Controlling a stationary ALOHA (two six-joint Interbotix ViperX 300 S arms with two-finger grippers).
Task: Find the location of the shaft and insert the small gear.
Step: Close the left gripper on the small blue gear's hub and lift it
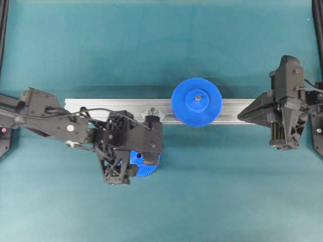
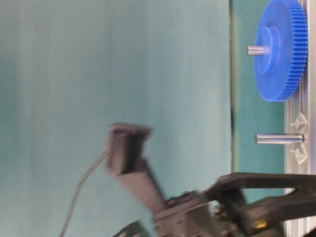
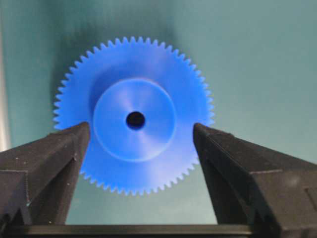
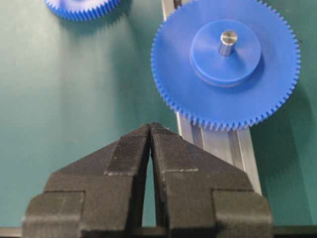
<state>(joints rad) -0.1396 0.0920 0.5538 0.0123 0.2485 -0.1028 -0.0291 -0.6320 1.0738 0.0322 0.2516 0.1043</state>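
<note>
Small gear (image 3: 134, 119) lies flat on the green table (image 1: 161, 50), hub and dark centre hole facing up, directly below the left tool (image 3: 136, 144). In the left wrist view its raised hub sits between the two black fingers (image 3: 44, 163), which stand wide apart on either side of it with clear gaps, so the left tool is spread open and has hold of nothing. From overhead, only part of the small gear's toothed edge (image 1: 144, 169) shows from under the left arm, on the near side of the aluminium rail (image 1: 101, 106) and apart from it. The shaft (image 2: 276, 138) rises bare from its silvery bracket on the rail, just beside the left arm's wrist. Further along the rail sits the larger gear (image 1: 196, 101), with a metal pin through its hub. The right tool (image 4: 150, 130) hovers over the rail's right end with its fingers pressed together, gripping nothing.
</note>
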